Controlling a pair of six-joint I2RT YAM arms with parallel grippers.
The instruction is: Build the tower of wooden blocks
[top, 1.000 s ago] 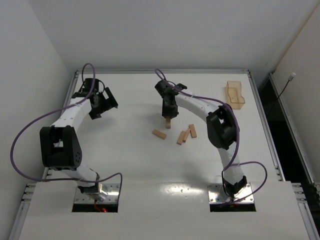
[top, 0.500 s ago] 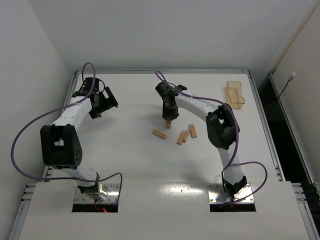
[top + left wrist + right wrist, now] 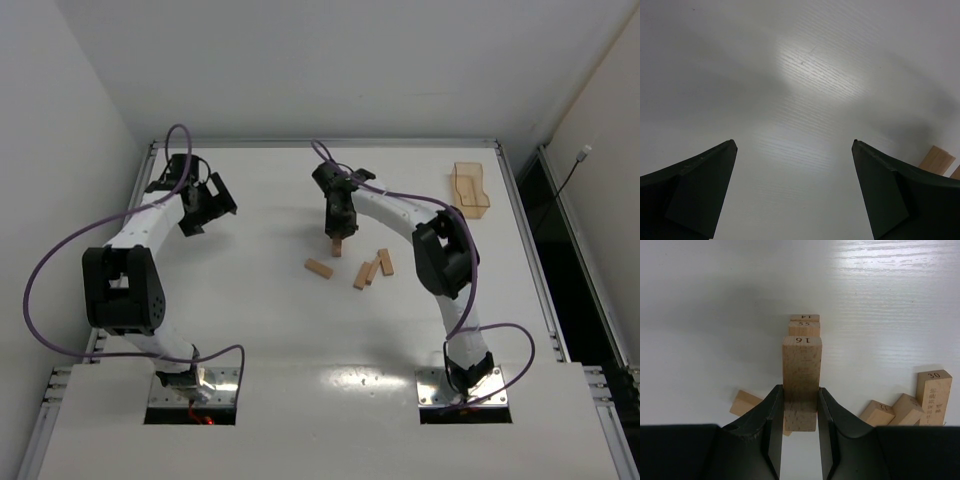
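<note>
Barely shifted right gripper clamps block "16" by tower "55", "14" | left gripper wide open, empty

The wood block tower stands upright, a narrow column of light-tan numbered blocks

Left gripper spread wide, right gripper pinching a block

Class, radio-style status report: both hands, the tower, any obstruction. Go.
Left hand open, empty. Right hand shut on block 16, at the wood block tower. Loose blocks lie aside; nothing blocking.
</note>
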